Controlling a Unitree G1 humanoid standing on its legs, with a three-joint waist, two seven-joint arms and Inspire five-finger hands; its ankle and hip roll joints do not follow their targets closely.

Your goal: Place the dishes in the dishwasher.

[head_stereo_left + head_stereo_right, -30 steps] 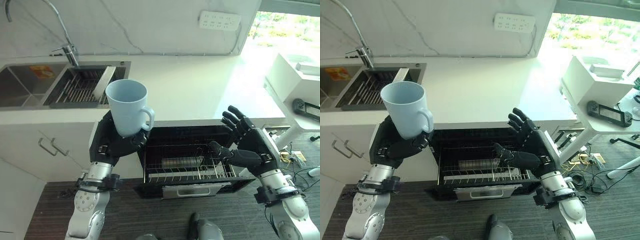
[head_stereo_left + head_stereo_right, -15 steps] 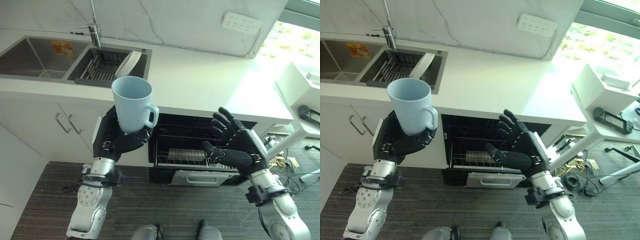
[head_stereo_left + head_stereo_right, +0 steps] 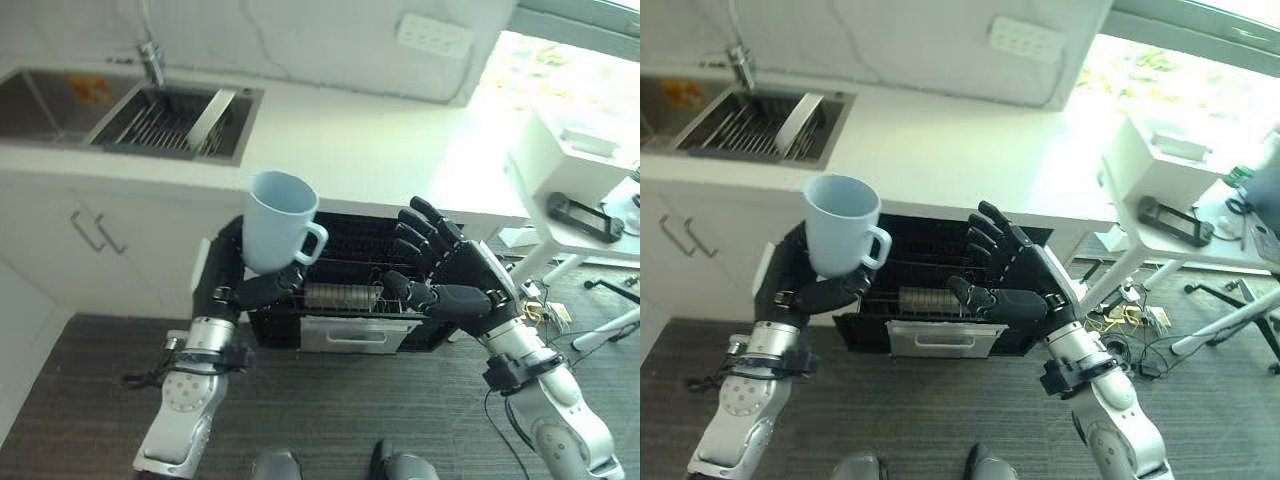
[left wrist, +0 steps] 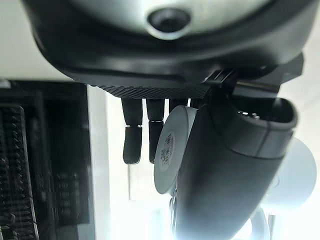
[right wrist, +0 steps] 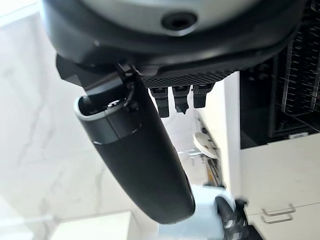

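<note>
while the whole view has shifted since half a second ago (camera moved, so the sink sliding to the upper left is not a real move), the mug (image 3: 278,224) now sits lower and nearer the centre of the frame, right over the front edge of the open dishwasher (image 3: 350,300). left robot hand (image 3: 240,285) has its fingers and thumb wrapped round the mug base, mug upright with the handle pointing to frame right. right robot hand (image 3: 450,285) is spread, fingers straight, holding nothing, centre-right just in front of the dishwasher rack (image 3: 345,295).

my read: carry phase is nearly over, the mug is about at the rack, and passing it to the right hand, then lowering plus release is what's left. looks like the mug would need tipping over to sit mouth-down, and the free hand is near enough to take hold of it.

surroundings: white bench (image 3: 340,140) across the top, sink (image 3: 160,115) with a grid insert upper left, wall socket (image 3: 435,35) top centre-right, dark wood-look floor (image 3: 80,400), white side table (image 3: 575,165) at right.
</note>
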